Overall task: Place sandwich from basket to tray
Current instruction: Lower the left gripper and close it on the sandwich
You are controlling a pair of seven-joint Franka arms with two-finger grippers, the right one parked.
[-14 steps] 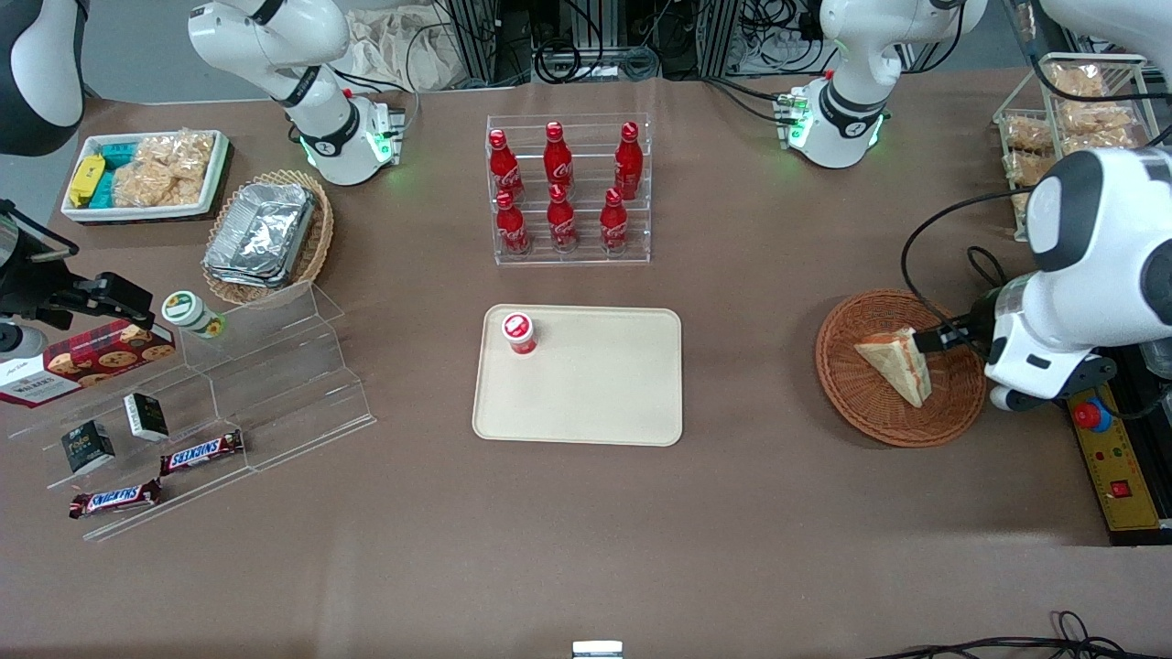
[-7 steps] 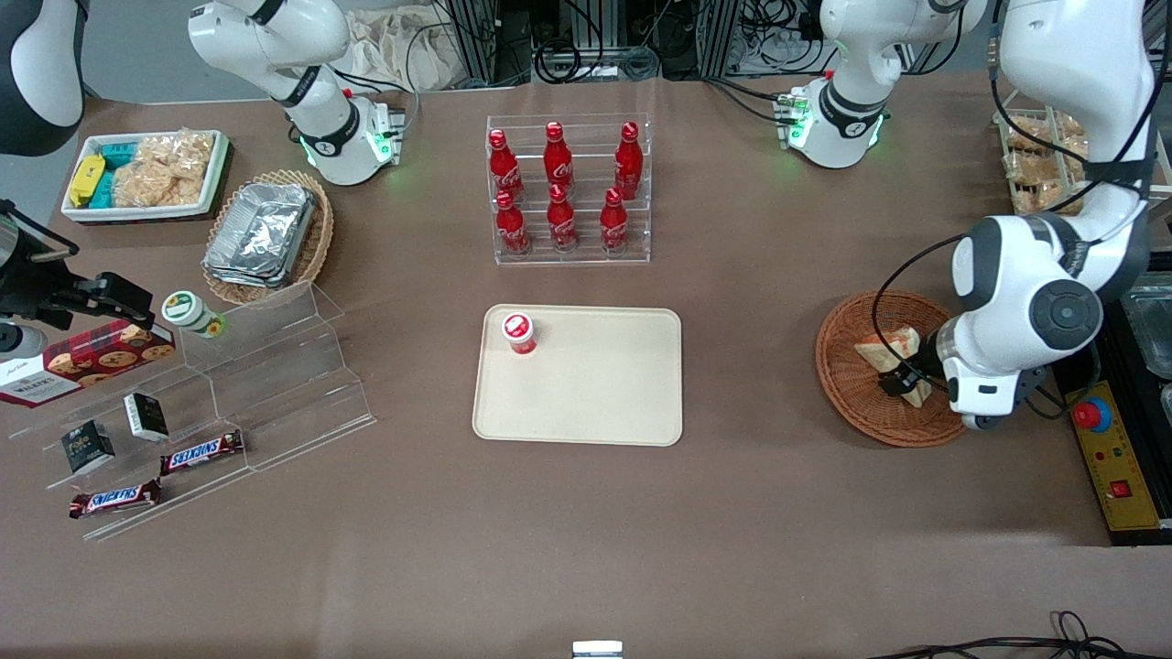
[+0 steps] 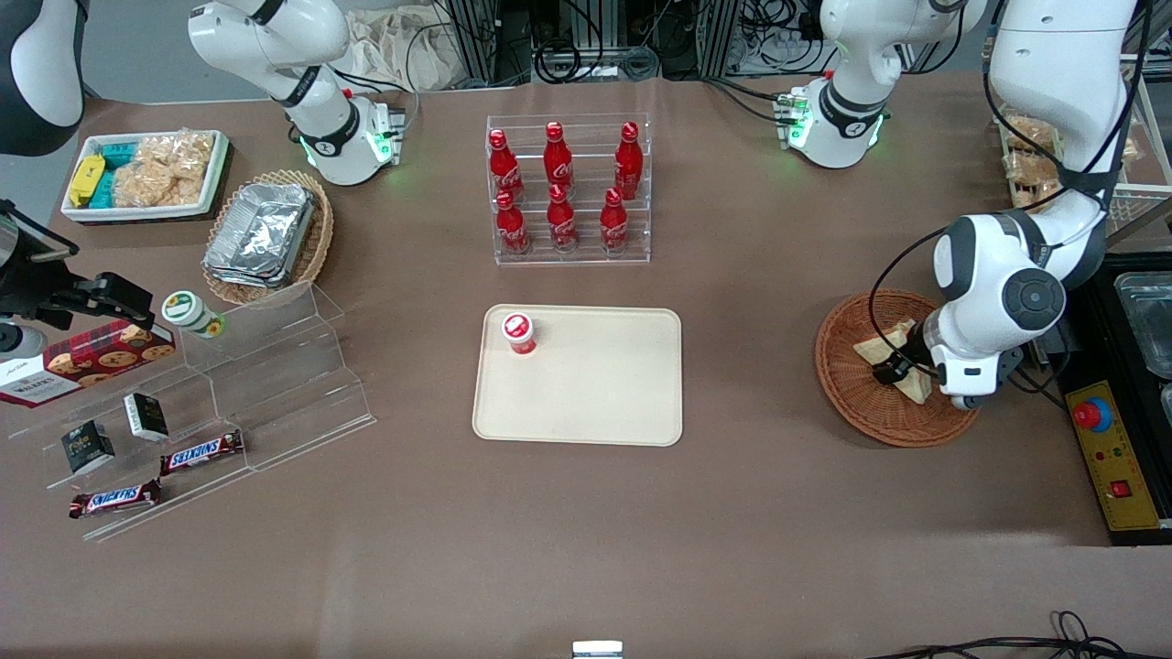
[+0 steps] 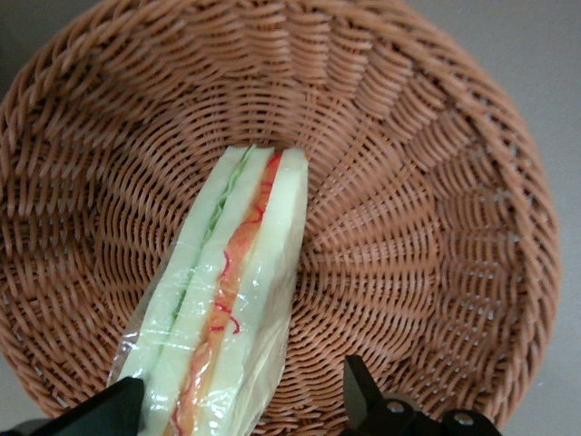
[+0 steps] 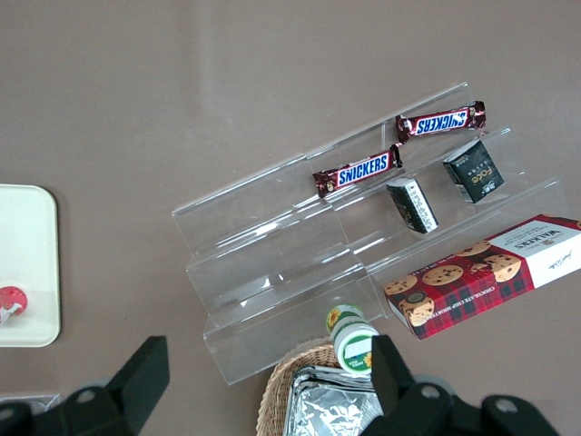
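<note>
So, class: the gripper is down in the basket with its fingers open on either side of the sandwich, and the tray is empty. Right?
Not quite: the tray already holds a small red-capped cup, as the front view shows. The gripper, basket and sandwich are as described.

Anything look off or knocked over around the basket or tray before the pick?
Nothing stands out. The sandwich lies wrapped and whole in the basket, with the gripper open, a finger on each side of it. The tray sits flat, holding one upright red-and-white cup.
</note>
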